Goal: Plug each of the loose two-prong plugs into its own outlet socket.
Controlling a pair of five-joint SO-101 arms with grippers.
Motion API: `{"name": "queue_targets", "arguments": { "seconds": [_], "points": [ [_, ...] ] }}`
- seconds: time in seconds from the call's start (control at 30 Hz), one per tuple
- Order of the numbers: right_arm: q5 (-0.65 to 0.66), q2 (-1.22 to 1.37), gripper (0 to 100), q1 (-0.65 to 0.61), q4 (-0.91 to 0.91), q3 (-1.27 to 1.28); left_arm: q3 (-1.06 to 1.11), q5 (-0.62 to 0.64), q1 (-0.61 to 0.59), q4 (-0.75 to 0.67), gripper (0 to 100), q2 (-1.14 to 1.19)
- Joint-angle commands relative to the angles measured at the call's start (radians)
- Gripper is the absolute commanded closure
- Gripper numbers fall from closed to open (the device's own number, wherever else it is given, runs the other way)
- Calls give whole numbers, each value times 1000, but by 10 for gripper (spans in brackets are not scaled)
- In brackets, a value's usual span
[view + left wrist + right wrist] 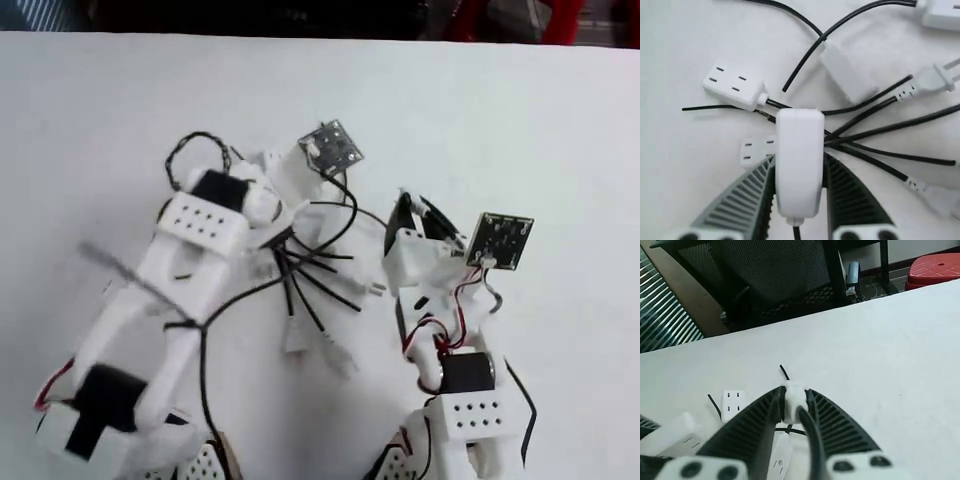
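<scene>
Left claw (799,161) is clenched on a white block (799,131), pinched across its narrow sides; its long axis runs along the fingers, cord end toward the wrist, far end pointing at the cord bundle (865,132); whether its face carries prongs or slots I cannot tell.

Right claw (795,392) grasps a small white piece (791,402) on a black cord, above the table (880,350).

A loose plug (934,79) lies flat just beside the bundle, long axis in line with its cord, prongs pointing away from the bundle; a socket (735,86) lies nearby, slots up.

Likely handling: plugs are light, hard, smooth plastic, apt to slip; cords look springy and will tug; best gripped across the flat sides of the body behind the prongs, never by prongs or cord.
</scene>
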Motion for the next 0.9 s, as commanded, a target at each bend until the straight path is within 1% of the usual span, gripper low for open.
{"name": "queue_targets", "arguments": {
  "seconds": [0.0,0.17,0.4,0.53,0.7,0.77,0.87],
  "points": [
    [69,-8,981,-59,-13,2,14,0,12,149,978,-222],
    [172,-8,981,-163,-13,37,224,55,13,129,978,-417],
    [238,-8,981,-255,24,49,595,69,5,-28,977,-676],
    [249,-8,981,-280,42,51,776,69,-5,-117,974,-742],
    [249,-8,981,-283,42,51,902,64,-59,-209,970,-753],
    [249,-8,981,-283,42,52,921,66,-74,-230,928,-753],
    [249,-8,981,-283,42,52,927,69,-110,-233,798,-753]
  ]
}}
